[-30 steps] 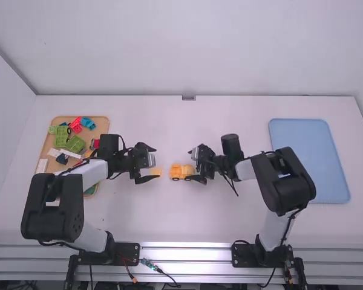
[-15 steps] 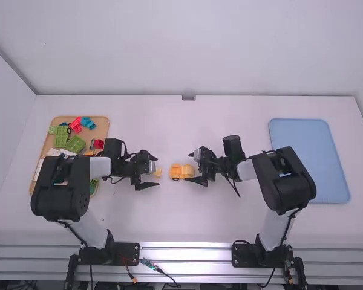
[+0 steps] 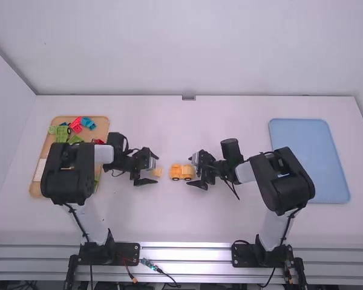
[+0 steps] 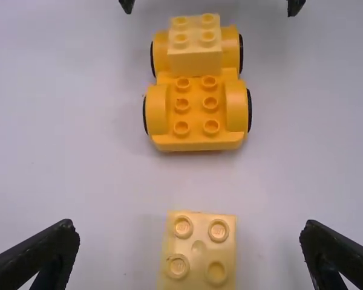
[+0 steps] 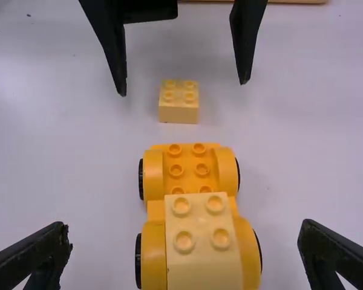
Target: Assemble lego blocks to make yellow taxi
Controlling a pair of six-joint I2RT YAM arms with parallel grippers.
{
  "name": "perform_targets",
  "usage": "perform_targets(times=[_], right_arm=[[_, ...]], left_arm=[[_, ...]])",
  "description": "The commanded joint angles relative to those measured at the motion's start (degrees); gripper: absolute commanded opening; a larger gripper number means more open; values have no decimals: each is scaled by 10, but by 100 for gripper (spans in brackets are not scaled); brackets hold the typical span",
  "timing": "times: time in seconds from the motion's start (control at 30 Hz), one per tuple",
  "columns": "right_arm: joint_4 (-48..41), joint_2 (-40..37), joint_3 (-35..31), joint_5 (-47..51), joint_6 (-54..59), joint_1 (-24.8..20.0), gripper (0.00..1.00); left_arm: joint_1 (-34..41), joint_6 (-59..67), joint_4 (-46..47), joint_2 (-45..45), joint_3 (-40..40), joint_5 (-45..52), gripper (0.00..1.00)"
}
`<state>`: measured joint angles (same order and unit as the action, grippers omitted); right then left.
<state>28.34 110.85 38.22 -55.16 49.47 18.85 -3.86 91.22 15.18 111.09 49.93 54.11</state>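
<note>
"High view first: where are the two grippers?"

"Facing each other over the white surface (image 3: 181, 217). The left tool (image 3: 157, 170) is spread wide, and so is the right tool (image 3: 190, 171)."

"What's by the left one?"

"A pale yellow, four-studded plastic brick (image 4: 198, 251). In the left wrist view it sits between the fingers, with a gap on either side."

"And the taxi?"

"Its orange-yellow plastic wheeled base (image 4: 196, 112) stands upright on the surface, just beside the loose brick and apart from it. A pale yellow, boxy plastic block (image 5: 202, 248) is seated on the end nearer the right tool. Six studs on the other end are exposed."

"Is the right one gripping it?"

"No, its fingers stand well apart, on either side of that block's end, clear of it."

"Anything around them?"

"On the robot's left, a light wooden tray (image 3: 35, 191) with red (image 3: 75, 124), green (image 3: 62, 133) and turquoise pieces (image 3: 88, 123), partly hidden under the left arm. Over on the right lies a pale blue rectangular tray (image 3: 308, 160)."
</note>
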Motion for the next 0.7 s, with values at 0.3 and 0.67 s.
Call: perform_targets(times=[0.3,0.67], right_arm=[[7,20,-3,-5,0,-4,100],[43,54,-3,-40,-1,-1,99]], left_arm=[[-7,58,10,20,7,38,94],[-8,23,-36,20,-18,64,94]])
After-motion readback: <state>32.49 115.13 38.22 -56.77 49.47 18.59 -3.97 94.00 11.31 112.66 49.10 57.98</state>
